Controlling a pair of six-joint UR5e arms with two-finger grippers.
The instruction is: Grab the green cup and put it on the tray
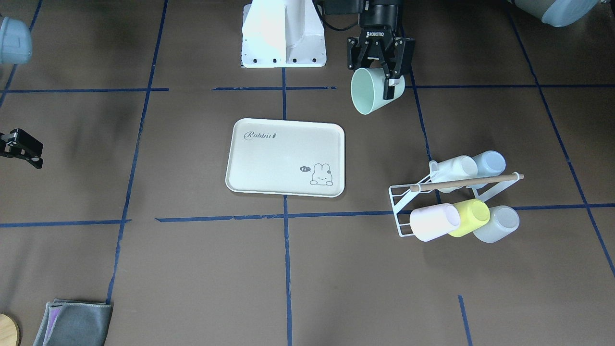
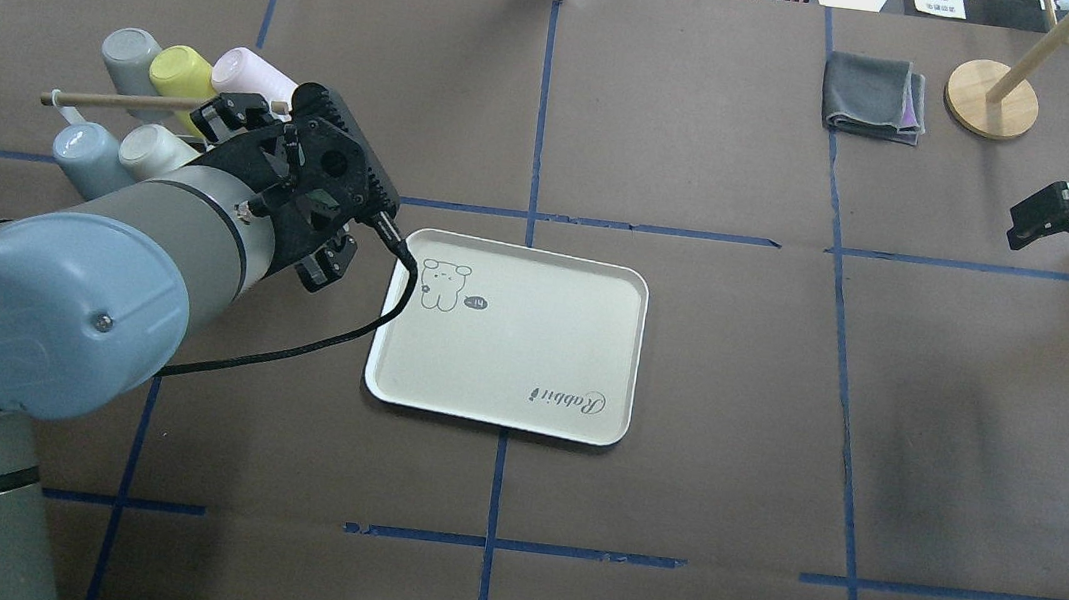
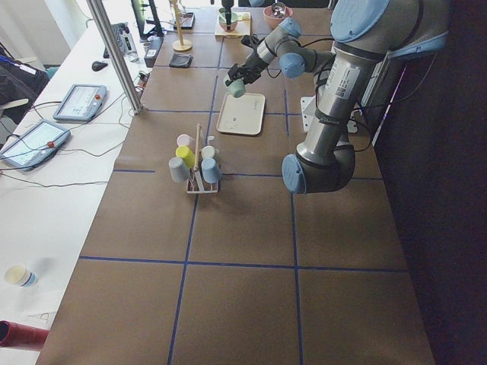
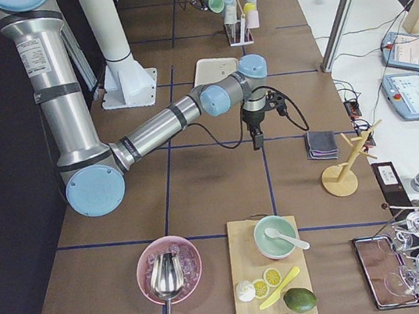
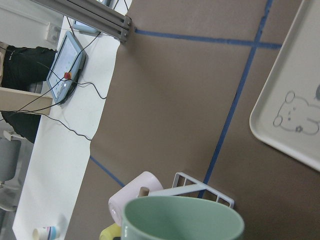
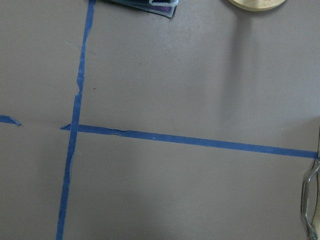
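The pale mint-green cup hangs tilted in my left gripper, which is closed around its body. It is held above the table on the robot's side of the tray, off the tray's corner. The cup's mouth fills the bottom of the left wrist view. In the overhead view the gripper hides the cup. The cream "Rabbit" tray lies flat and bare at the table's middle. My right gripper hovers open and empty far from the tray.
A white wire rack with a wooden dowel holds pink, yellow-green and pale blue cups beside my left arm. A folded grey cloth and a wooden stand sit at the far right.
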